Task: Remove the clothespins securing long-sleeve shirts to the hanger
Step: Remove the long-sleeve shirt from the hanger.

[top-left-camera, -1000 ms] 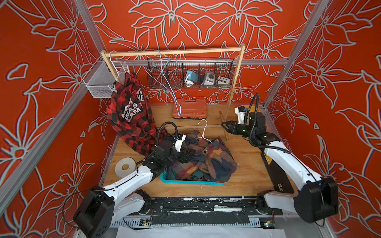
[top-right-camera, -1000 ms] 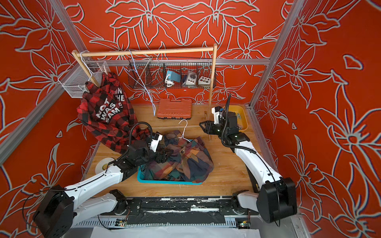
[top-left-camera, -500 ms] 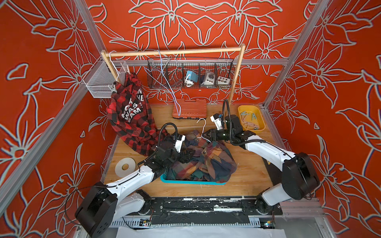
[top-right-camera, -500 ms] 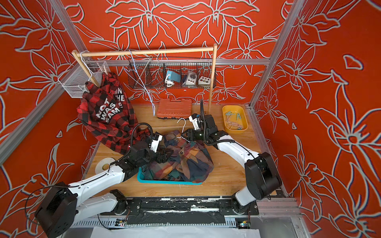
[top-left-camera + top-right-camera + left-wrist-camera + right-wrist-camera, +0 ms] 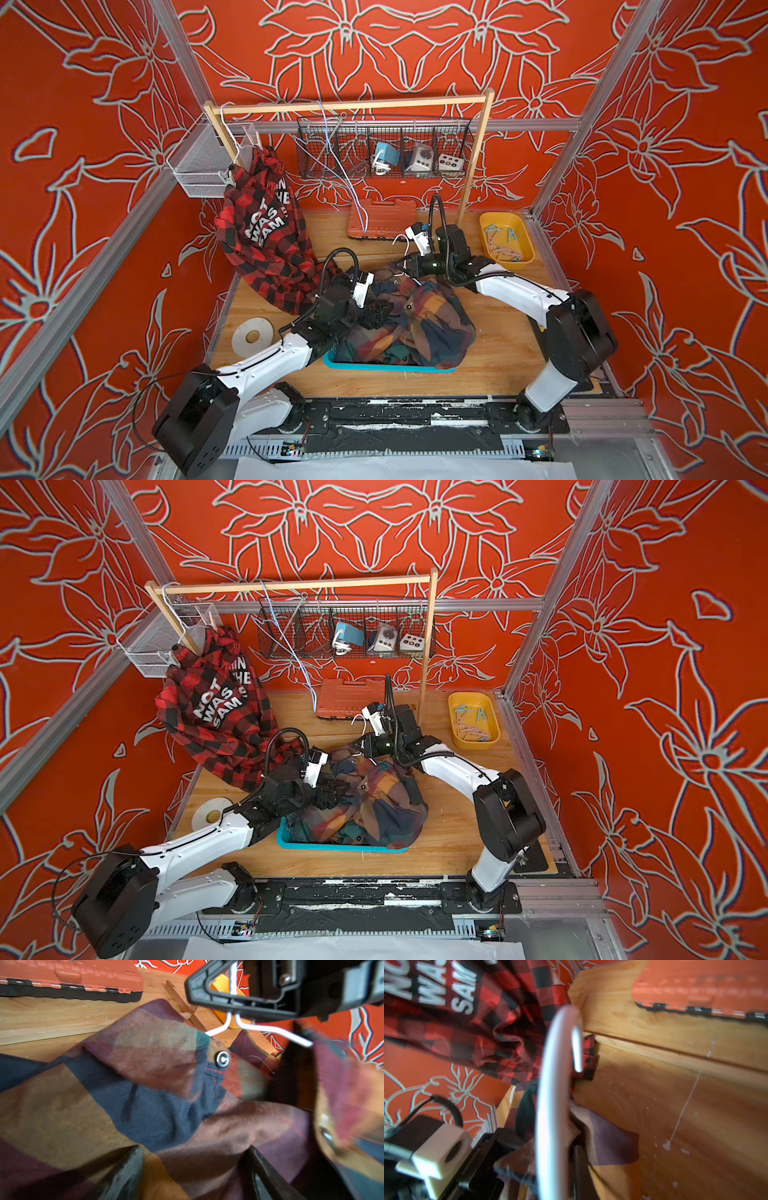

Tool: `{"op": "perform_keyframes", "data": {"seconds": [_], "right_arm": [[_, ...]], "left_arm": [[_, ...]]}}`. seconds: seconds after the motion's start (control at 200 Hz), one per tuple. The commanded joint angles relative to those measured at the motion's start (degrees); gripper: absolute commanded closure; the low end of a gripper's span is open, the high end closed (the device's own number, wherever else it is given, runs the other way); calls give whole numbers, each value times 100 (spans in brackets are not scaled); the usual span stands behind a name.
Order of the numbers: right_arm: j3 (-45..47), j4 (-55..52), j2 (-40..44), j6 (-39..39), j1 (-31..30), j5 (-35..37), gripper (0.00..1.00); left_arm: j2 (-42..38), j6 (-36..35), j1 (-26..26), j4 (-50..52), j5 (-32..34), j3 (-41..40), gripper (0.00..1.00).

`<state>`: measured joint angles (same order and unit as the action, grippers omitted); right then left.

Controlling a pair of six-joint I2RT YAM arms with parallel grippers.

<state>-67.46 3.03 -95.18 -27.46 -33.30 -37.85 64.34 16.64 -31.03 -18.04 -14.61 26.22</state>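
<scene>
A heap of shirts (image 5: 419, 324) lay in the bin (image 5: 386, 368) at centre. The clothespins (image 5: 503, 248) lay in the tray (image 5: 531, 249) far right, and another shirt (image 5: 266, 232) hung far left.

Wooden worktop (image 5: 498, 353), red floral walls (image 5: 83, 124). Wooden rail frame (image 5: 353, 106) at the back, with a black wire basket (image 5: 316, 166) hung behind it. In the basket: teal box (image 5: 388, 153), grey-white device (image 5: 417, 160), white box with dark dots (image 5: 451, 162). Silver mesh basket (image 5: 199, 170) on left wall. Closed orange case (image 5: 382, 216) flat at back. Yellow tray (image 5: 528, 245) in back right corner. Teal bin (image 5: 386, 368) near front centre. White disc (image 5: 253, 336) flat at left.
</scene>
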Motion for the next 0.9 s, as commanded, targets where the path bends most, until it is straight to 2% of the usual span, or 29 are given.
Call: {"op": "perform_keyframes", "data": {"seconds": [0.0, 0.095, 0.235, 0.305, 0.41, 0.525, 0.585, 0.731, 0.896], "right_arm": [[-73, 141, 451, 639, 4, 24, 100], [130, 45, 983, 1218, 29, -27, 100], [465, 163, 1832, 1643, 100, -12, 100], [558, 195, 2203, 1799, 189, -93, 100], [628, 207, 2677, 1957, 367, -392, 100], [694, 345, 3064, 1880, 655, -824, 100], [741, 438, 3218, 1821, 813, -1002, 100], [796, 717, 3459, 1657, 1118, -1562, 100], [730, 655, 3559, 1731, 1202, -1871, 100]], "left_arm": [[-244, -93, -30, 286, -7, 45, 22], [-663, -399, -26, 558, -85, 383, 20], [-1413, -1103, -18, 1016, -90, 1075, 16], [-1556, -1405, 68, 1250, -464, 1448, 15], [-1414, -1541, 538, 1511, -1067, 1939, 16], [-1329, -1267, 1382, 1090, -2137, 1960, 18], [-1318, -1279, 1595, 930, -2402, 1940, 18], [-1293, -1760, 1646, 952, -2230, 1823, 17], [-1150, -1864, 1760, 684, -2119, 1599, 19]]}}
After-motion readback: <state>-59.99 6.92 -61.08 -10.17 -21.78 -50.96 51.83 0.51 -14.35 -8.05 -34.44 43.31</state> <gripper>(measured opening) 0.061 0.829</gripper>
